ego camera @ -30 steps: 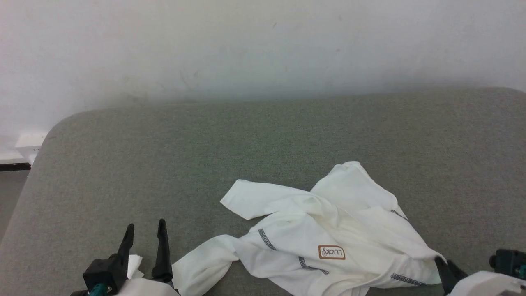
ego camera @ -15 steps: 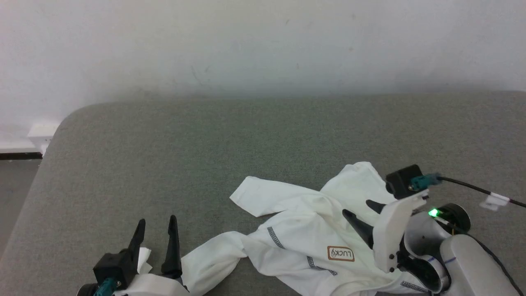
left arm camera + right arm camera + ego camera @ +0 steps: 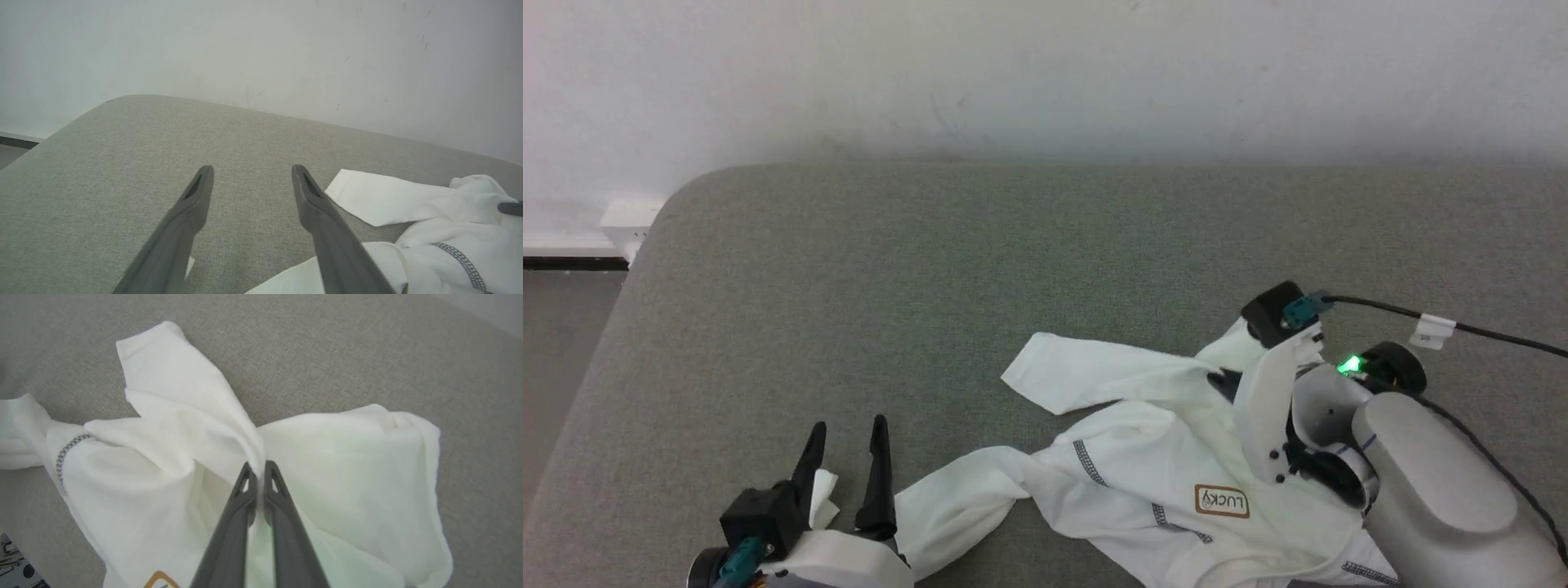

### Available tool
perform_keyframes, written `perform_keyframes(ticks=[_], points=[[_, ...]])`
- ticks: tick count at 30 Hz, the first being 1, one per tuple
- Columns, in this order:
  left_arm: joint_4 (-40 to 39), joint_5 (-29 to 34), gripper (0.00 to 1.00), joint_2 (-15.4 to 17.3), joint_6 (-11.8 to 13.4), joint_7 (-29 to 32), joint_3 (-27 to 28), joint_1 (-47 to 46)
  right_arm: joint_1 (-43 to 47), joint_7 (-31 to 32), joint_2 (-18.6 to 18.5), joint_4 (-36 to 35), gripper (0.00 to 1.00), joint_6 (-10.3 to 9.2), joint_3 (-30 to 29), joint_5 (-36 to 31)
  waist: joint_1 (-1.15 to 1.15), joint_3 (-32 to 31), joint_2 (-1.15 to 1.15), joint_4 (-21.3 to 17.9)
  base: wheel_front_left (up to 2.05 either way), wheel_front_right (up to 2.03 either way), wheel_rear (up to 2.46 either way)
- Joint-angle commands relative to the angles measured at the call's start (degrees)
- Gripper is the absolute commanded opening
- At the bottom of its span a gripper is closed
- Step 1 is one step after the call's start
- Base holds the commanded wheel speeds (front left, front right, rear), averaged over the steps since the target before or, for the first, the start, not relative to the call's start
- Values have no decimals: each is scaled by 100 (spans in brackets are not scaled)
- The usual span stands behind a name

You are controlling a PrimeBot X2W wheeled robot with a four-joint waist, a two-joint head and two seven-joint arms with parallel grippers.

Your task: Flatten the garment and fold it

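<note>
garment (image 3: 347,465) pinched in right hand (image 3: 256,467)

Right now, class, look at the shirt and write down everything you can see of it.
The shirt is white, thin, soft-looking cloth, long-sleeved, with grey stitched seams and a small brown-edged logo that shows upside down in the head view. It lies crumpled, not flat, on the grey cushion. One sleeve lies spread out; the other sleeve is twisted. The right gripper is shut on a bunched fold near its middle.
</note>
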Motion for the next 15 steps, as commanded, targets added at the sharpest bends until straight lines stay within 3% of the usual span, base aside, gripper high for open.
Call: perform_keyframes(ticks=[1,4,7,15], points=[[10,59,100,-29,-46,-27,32,-93,-138,-103,-26,19,0,-4,-25,23,-1,-6,0,-23,0,0,0],[10,94,100,-43,-50,-27,98,-70,-326,-600,-63,114,0,-4,-307,81,-1,-27,0,-113,0,0,0],[8,135,100,-60,-63,-27,128,-39,-384,-1032,-191,215,0,-4,-1001,201,-1,-61,0,-196,0,0,0],[-13,210,100,-118,-108,-27,161,24,353,-1770,-696,1211,0,-4,-4182,372,-1,-92,0,-331,0,0,0]])
